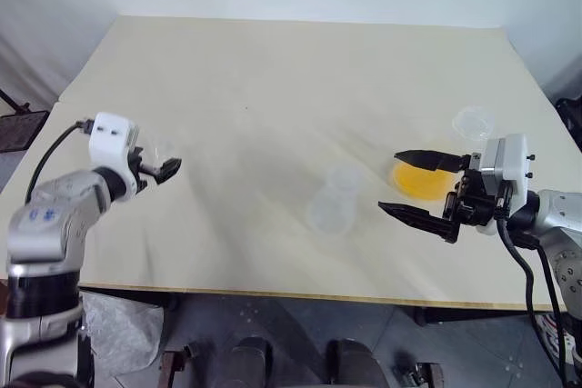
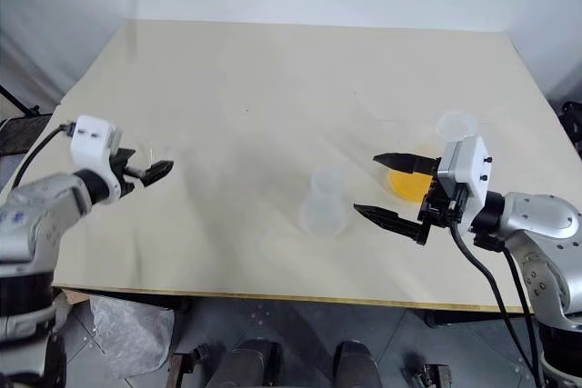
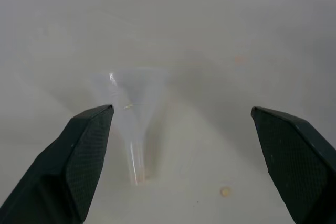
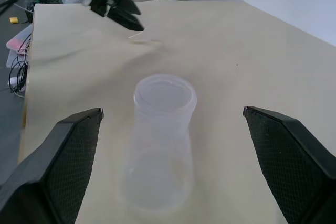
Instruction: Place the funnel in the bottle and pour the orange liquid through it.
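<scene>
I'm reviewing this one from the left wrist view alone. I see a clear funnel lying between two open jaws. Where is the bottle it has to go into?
Observer: The bottle stands upright near the middle of the table, off to the right of the left gripper, with its mouth open.
Operator: And the orange liquid?
Observer: The orange liquid sits in a clear container on the table's right side, behind the right gripper.
Operator: Is the right arm holding anything?
Observer: No. Its jaws stand wide open and empty, pointed at the bottle.
Operator: Anything else out there?
Observer: A small clear cup stands just beyond the orange liquid.
</scene>
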Controlling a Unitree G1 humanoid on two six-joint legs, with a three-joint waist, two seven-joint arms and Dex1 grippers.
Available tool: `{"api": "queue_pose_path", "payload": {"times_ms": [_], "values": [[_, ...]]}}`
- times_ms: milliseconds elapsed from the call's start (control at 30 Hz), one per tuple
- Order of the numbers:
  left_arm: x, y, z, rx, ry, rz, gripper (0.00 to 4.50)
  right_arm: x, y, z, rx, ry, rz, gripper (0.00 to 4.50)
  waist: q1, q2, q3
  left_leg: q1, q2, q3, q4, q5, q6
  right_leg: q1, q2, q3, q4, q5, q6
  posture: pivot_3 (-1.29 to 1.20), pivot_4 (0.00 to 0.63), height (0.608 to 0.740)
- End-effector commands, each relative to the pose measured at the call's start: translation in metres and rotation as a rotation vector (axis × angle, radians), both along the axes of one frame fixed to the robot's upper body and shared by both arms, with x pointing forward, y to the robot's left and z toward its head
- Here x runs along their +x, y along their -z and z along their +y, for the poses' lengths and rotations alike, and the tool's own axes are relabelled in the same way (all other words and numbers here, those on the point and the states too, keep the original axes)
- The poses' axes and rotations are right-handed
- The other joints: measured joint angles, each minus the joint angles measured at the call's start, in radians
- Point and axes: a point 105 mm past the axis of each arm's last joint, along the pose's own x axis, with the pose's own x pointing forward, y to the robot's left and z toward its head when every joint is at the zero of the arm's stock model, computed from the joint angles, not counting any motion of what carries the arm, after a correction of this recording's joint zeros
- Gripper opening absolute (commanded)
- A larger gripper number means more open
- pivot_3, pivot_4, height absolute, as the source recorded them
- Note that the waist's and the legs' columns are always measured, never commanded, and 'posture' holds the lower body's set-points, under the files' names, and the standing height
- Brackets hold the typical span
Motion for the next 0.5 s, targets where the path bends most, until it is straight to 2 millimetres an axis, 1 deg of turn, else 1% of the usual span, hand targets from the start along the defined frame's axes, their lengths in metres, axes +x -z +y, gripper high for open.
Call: {"api": "queue_pose_path", "payload": {"times_ms": [33,200,333,433,500], "values": [[0.002,0.006,0.017,0.030,-0.078,0.113,4.46,-0.013,-0.019,0.008,-0.004,-0.044,-0.060,4.50,-0.008,0.000,0.000,0.000,0.000,0.000,0.000,0.000,0.000,0.000,0.000,0.000,0.001,0.000,0.000,0.00,0.150,0.740],[0.008,0.009,0.026,0.023,-0.128,0.187,4.46,-0.025,-0.027,0.017,0.013,-0.091,-0.064,4.50,-0.015,-0.001,0.001,0.000,0.001,0.000,0.002,0.000,0.000,-0.001,0.001,-0.001,0.003,0.000,0.000,0.00,0.150,0.740],[0.013,0.014,0.036,0.031,-0.178,0.214,4.46,-0.025,-0.031,0.022,0.058,-0.098,-0.043,4.50,-0.013,-0.002,0.001,0.000,0.000,-0.001,0.003,0.000,0.000,-0.001,0.000,0.000,0.004,0.000,0.000,0.00,0.150,0.740],[0.018,0.017,0.043,0.017,-0.210,0.221,4.46,-0.023,-0.028,0.025,0.045,-0.109,0.000,4.50,-0.014,-0.002,0.001,0.000,0.000,-0.001,0.003,0.000,0.000,-0.001,0.000,0.000,0.006,0.000,0.000,0.00,0.150,0.740],[0.021,0.019,0.044,0.016,-0.215,0.225,4.46,-0.023,-0.027,0.027,0.041,-0.114,0.014,4.50,-0.014,-0.002,0.001,0.000,0.000,-0.001,0.003,0.000,0.000,-0.002,0.000,0.000,0.006,0.000,0.000,0.00,0.150,0.740]]}}
